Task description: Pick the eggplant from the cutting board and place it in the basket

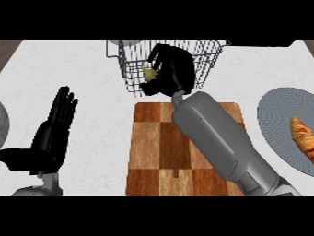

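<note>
I find the eggplant (pixel 150 83) as a dark purple lump with a green stem end, caught under the curled fingers of my right hand (pixel 169 64). It is off the cutting board (pixel 152 152) already and sits in front of the wire basket (pixel 129 73), at the basket's near side, just outside the front wire wall; from this steep angle I cannot tell whether it hangs above the desk or touches it. Most of its body is hidden by my fingers, so I cannot call its long axis with any confidence; the stem end shows toward the view's left.

The relation that matters now: the eggplant is below and slightly left of my palm, and the basket's open mouth lies beyond both. My right forearm crosses the board diagonally from the lower right, so the right hand is the only one near the basket. I judge the next move to be a release, but only after moving up and over the front rim so the eggplant does not catch the wire.

My left hand (pixel 54 124) rests well apart on the desk (pixel 98 115), fingers straight and up. A plate (pixel 282 115) with a croissant (pixel 307 142) lies to the right.
</note>
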Robot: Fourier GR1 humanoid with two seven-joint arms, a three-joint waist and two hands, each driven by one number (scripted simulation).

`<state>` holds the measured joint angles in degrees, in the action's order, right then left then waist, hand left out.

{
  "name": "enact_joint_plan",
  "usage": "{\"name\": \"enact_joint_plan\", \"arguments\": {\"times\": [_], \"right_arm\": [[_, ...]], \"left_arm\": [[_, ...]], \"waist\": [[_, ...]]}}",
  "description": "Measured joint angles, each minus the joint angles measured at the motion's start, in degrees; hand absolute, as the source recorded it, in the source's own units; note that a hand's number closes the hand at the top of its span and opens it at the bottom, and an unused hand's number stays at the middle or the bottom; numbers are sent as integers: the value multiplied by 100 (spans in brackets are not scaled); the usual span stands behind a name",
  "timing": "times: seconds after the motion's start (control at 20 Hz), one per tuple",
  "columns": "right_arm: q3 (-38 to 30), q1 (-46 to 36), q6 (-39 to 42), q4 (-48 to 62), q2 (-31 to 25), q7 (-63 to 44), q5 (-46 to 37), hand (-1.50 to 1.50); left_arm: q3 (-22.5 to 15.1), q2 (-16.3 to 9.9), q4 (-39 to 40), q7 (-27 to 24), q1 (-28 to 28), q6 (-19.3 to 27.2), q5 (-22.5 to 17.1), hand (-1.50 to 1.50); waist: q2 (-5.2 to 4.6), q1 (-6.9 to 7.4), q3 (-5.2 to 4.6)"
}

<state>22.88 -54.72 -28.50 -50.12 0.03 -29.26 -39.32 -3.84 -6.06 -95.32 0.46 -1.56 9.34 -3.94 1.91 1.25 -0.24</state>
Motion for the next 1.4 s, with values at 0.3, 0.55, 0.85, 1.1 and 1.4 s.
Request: {"name": "enact_joint_plan", "arguments": {"times": [0.3, 0.55, 0.85, 1.1, 1.4], "right_arm": [[-312, 129, -534, -69, -27, 494, -10, -150], [-560, 138, -742, -295, -212, 331, -294, -150], [-804, 562, -599, -1076, -595, -166, -599, -150], [-1226, 1097, -539, -2131, -951, -336, -316, -150], [-1685, 1761, 73, -3283, -1448, 26, 442, -150]], "left_arm": [[45, -6, -100, 18, 94, -37, -23, 0], [135, 14, 74, 31, -97, -29, -17, 0], [40, 94, -102, 103, 55, 32, 98, 0], [44, 60, -237, 83, 244, -26, 103, 0], [67, 82, -274, 147, 190, -24, 151, 0]], "waist": [[-37, -30, 7], [-101, -105, 18], [-147, -149, 23], [-156, -176, 25], [-172, -158, 25]]}}
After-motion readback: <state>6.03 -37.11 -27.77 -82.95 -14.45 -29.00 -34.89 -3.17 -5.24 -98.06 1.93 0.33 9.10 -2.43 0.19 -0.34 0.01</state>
